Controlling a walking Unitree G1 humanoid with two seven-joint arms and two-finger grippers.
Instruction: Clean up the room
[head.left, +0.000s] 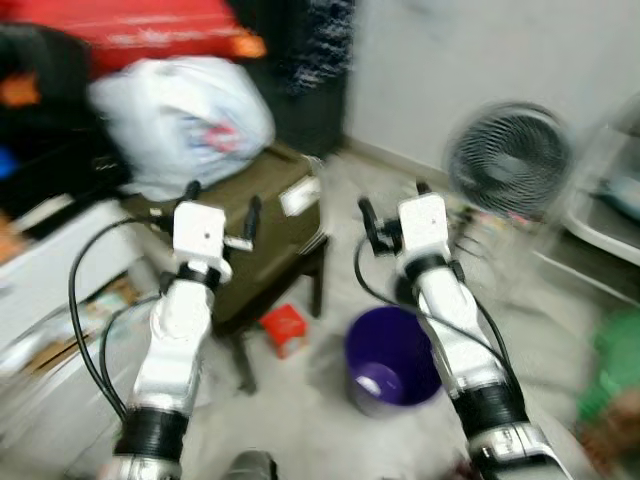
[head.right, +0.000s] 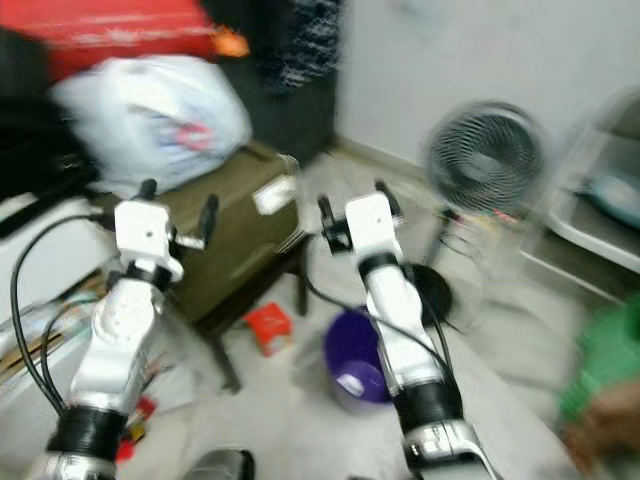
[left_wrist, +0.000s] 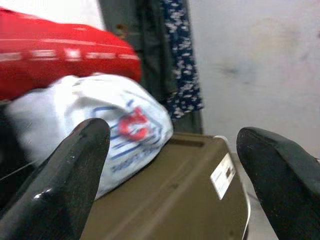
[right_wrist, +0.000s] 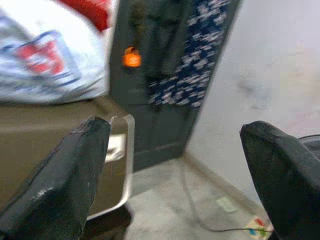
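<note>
The head views are blurred. A purple bucket (head.left: 390, 360) stands on the floor between my arms, and a small red box (head.left: 284, 328) lies beside it. My left gripper (head.left: 222, 205) hovers open and holds nothing above an olive case (head.left: 275, 215) that rests on a dark stool. A white plastic bag (head.left: 185, 115) lies on the case's far end, seen close in the left wrist view as the bag (left_wrist: 115, 135) on the case (left_wrist: 185, 190). My right gripper (head.left: 393, 205) is open and holds nothing, raised above the floor right of the case (right_wrist: 50, 135).
A floor fan (head.left: 520, 160) stands at the right, with a white shelf unit (head.left: 610, 215) beyond it. Something green (head.left: 620, 370) sits at the right edge. A red object (head.left: 140, 25) tops the pile at the back left. White boxes (head.left: 50, 260) line the left.
</note>
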